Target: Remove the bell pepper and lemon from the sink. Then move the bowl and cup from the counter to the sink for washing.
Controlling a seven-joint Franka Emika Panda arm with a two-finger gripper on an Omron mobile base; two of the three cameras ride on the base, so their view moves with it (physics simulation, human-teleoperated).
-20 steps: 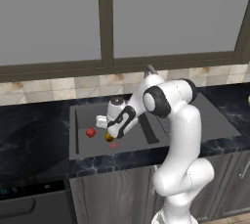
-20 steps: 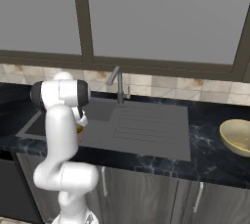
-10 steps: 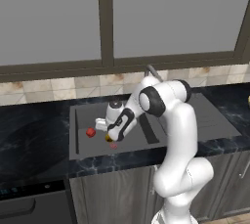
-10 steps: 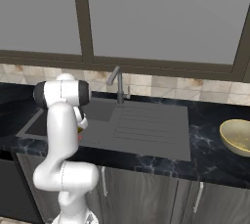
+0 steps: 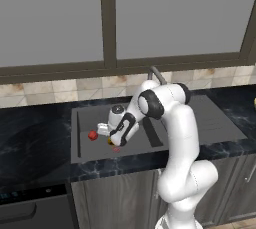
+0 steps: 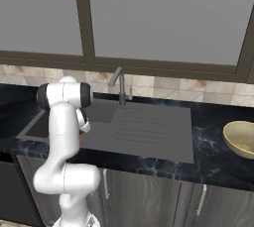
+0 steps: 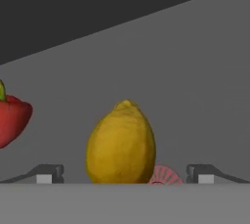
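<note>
In the sink point(image 5: 85, 148), the pepper point(image 7: 12, 119) lies left of the lemon point(image 7: 121, 145), which sits centred between the gripper's point(image 7: 124, 173) wide-apart fingers point(image 7: 48, 173). Best to descend straight, keeping the lemon centred, and close around its widest part so it cannot roll toward the drain spot point(image 7: 163, 175).

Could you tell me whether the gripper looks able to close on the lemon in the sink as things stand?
Probably yes. In the hand view the lemon stands centred between the open gripper fingertips, with something pink and ribbed showing just right of it. The bell pepper sits off to one side, apart from the lemon.
</note>
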